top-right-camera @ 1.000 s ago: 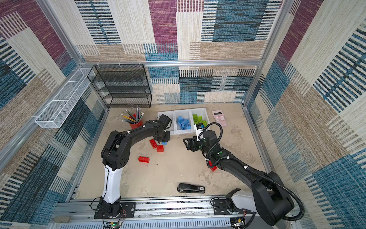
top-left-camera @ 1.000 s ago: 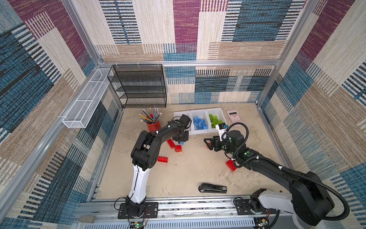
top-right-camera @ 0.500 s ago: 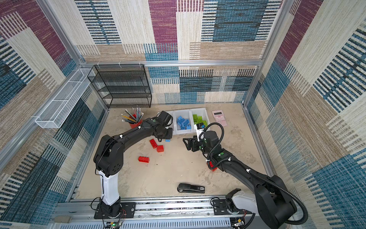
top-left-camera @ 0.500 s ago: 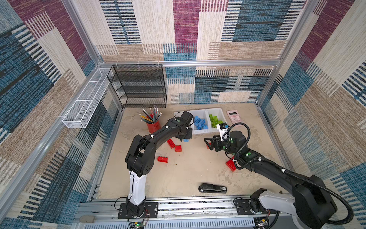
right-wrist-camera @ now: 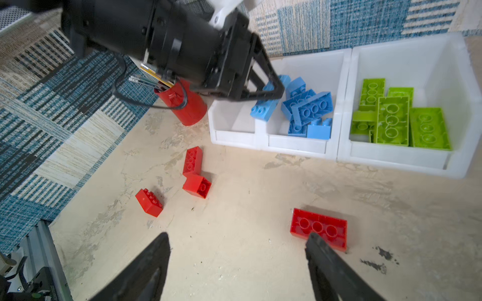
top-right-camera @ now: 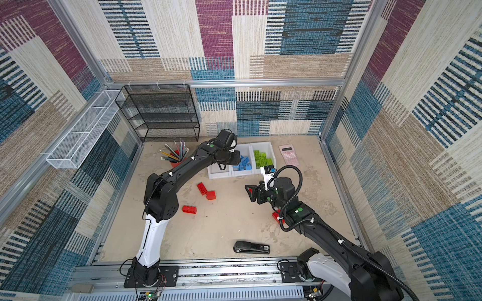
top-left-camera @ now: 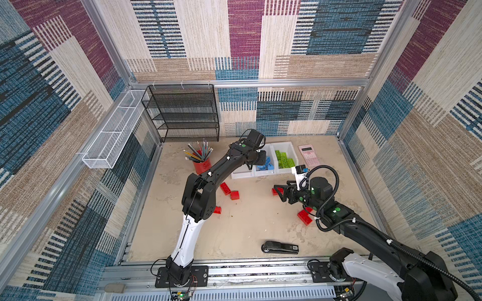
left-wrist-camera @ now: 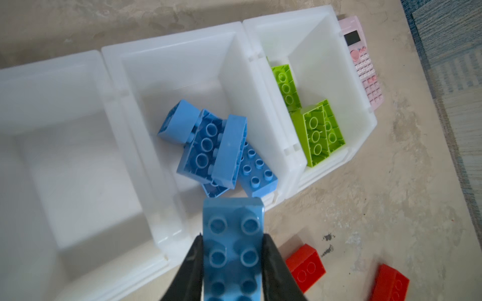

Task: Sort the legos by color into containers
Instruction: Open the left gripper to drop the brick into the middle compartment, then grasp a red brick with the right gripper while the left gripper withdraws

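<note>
1. My left gripper [left-wrist-camera: 233, 238] is clamped on a blue lego [left-wrist-camera: 232, 219], studs facing the wrist camera. It is held over the front edge of the middle container [left-wrist-camera: 182, 49].
2. A heap of blue legos [left-wrist-camera: 208, 146] lies inside that container. The right-hand container [left-wrist-camera: 326, 44] joined to it holds lime green legos [left-wrist-camera: 315, 130], with a pink calculator [left-wrist-camera: 365, 65] just beside it.
3. My right gripper [right-wrist-camera: 237, 235] is spread wide and holds nothing. It hovers above the table [right-wrist-camera: 234, 260], one fingertip close to a red lego [right-wrist-camera: 318, 226] lying studs down.
4. Three more red legos [right-wrist-camera: 197, 186] lie on the table before the containers, near a red pencil cup [right-wrist-camera: 189, 109].
</note>
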Action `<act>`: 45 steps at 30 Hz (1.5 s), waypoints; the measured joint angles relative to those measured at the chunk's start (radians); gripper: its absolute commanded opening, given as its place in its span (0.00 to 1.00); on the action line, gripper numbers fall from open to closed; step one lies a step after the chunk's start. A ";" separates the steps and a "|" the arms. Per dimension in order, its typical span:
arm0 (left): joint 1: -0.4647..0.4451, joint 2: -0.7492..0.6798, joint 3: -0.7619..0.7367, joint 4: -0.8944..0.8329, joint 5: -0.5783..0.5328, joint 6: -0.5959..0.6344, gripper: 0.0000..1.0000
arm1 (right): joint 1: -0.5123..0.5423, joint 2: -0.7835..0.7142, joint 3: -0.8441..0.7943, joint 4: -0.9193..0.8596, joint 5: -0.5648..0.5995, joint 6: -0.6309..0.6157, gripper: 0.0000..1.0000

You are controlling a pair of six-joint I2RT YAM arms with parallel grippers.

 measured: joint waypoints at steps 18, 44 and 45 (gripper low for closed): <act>0.018 0.261 0.338 -0.062 0.047 0.002 0.57 | 0.001 -0.043 -0.020 -0.107 0.045 0.001 0.90; -0.012 -0.712 -0.718 0.161 -0.016 -0.049 0.64 | 0.001 0.430 0.175 -0.152 0.253 -0.026 1.00; -0.014 -0.762 -0.767 0.165 -0.017 -0.051 0.64 | 0.001 0.453 0.181 -0.149 0.259 -0.026 1.00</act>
